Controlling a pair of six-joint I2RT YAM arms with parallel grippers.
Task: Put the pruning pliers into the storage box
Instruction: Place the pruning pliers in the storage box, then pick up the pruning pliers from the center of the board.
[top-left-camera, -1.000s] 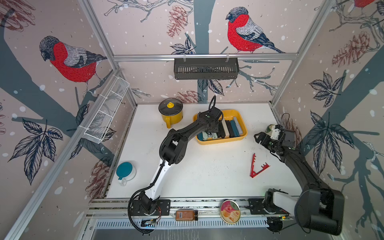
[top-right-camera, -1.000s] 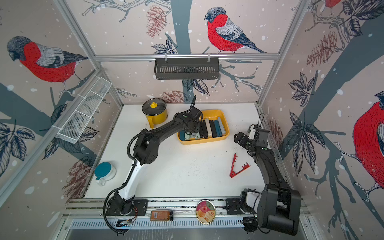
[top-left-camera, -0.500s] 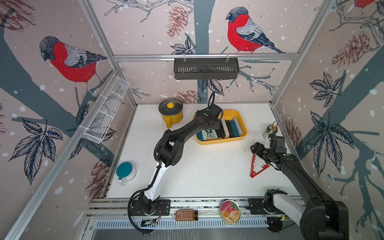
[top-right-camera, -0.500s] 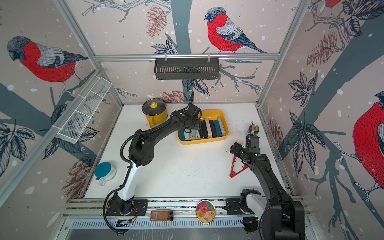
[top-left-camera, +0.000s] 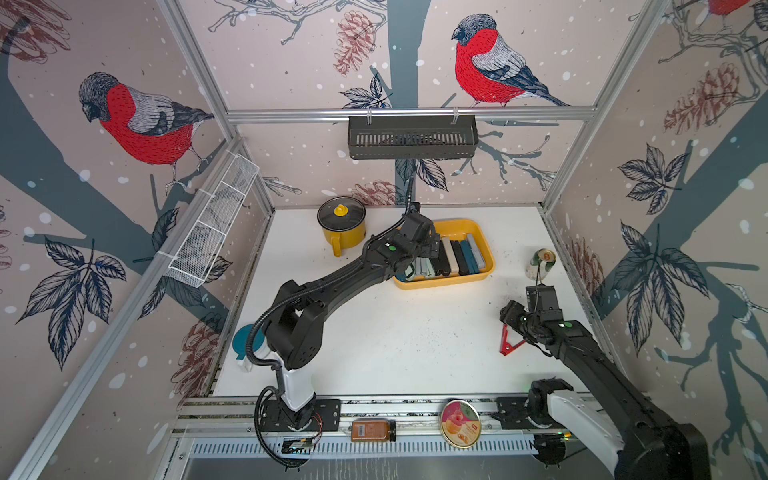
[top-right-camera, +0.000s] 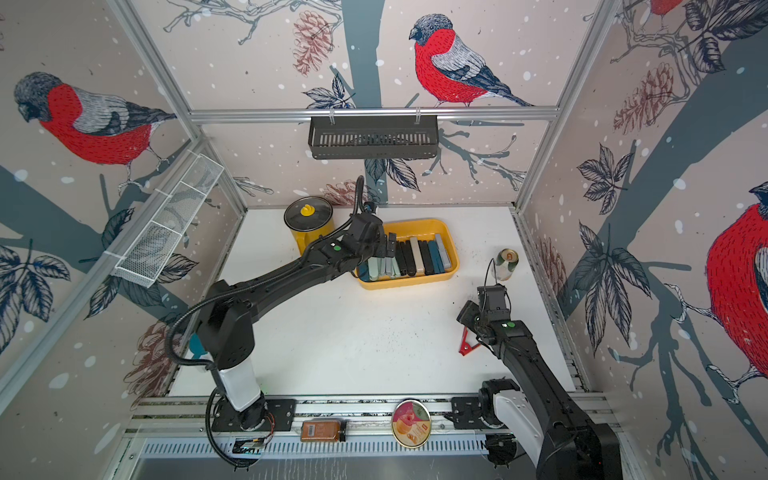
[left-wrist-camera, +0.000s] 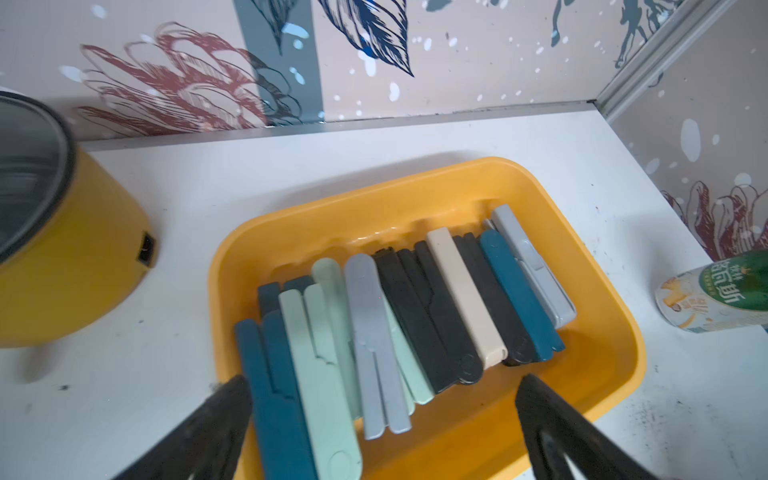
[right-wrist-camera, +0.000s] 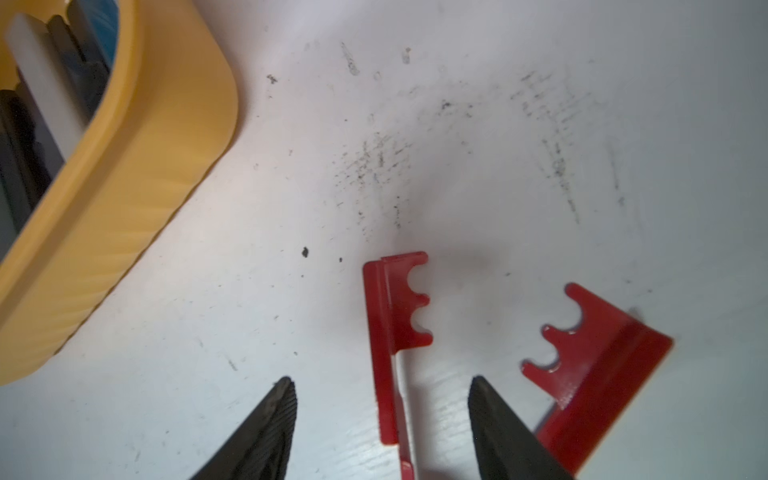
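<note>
The red pliers (right-wrist-camera: 390, 332) are the only ones not yet stored: they lie open in a V on the white table (right-wrist-camera: 498, 124), well apart from the storage box (top-left-camera: 457, 280), where the teal, mint, grey, beige and black pruning pliers (left-wrist-camera: 415, 316) are packed side by side. The right gripper (right-wrist-camera: 381, 381) is low over the red pair with its jaws apart, straddling one toothed arm while the other arm lies outside the pads; nothing is clamped yet. That offset is the main risk: closing on one thin arm, far from the hinge, would probably let the V swing or fold as it lifts, and the loose arm could slip out or snag the box rim on the way in. The box is already crowded, so the red pair may end up perched on the row or hanging over the edge instead of settling inside. The left gripper (left-wrist-camera: 382, 381) hangs over the near end of the box, jaws spread wide and holding nothing; both fingers are well above the pliers, and the teal and mint ones there lie within the rim. If that arm lingers, the right arm's path to the box is blocked. The drinks can (top-left-camera: 542, 264) stands near the right arm and could be knocked over
</note>
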